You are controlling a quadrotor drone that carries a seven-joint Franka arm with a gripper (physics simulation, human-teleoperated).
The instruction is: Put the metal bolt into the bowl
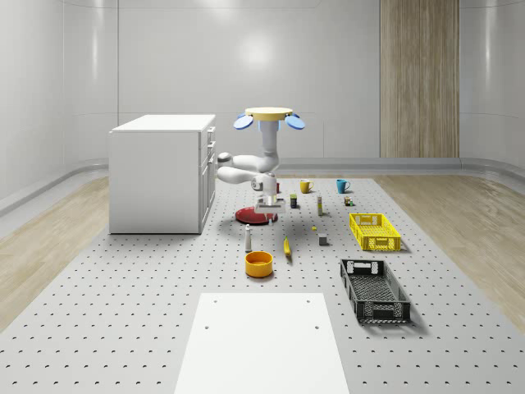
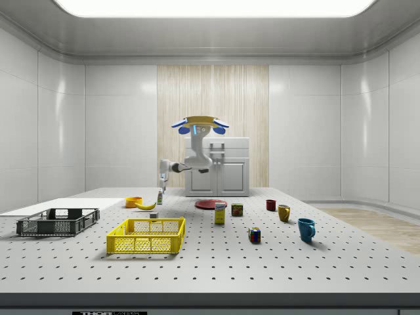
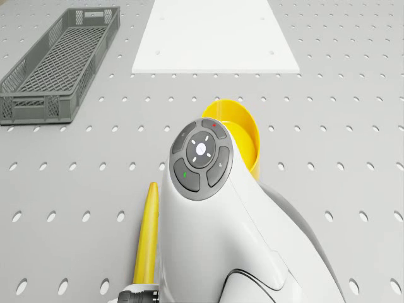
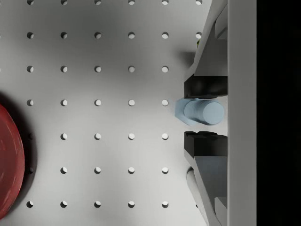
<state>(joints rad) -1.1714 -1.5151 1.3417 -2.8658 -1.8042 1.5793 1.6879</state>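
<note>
I'm working in what looks like a simulated robotics lab: a bare room with pale panelled walls, one wood-slatted wall strip and a broad ceiling light panel. The floor space is taken by a big perforated grey table, like an optical breadboard. On it stand a white cabinet, a yellow crate, a black crate and small test objects such as mugs.
</note>
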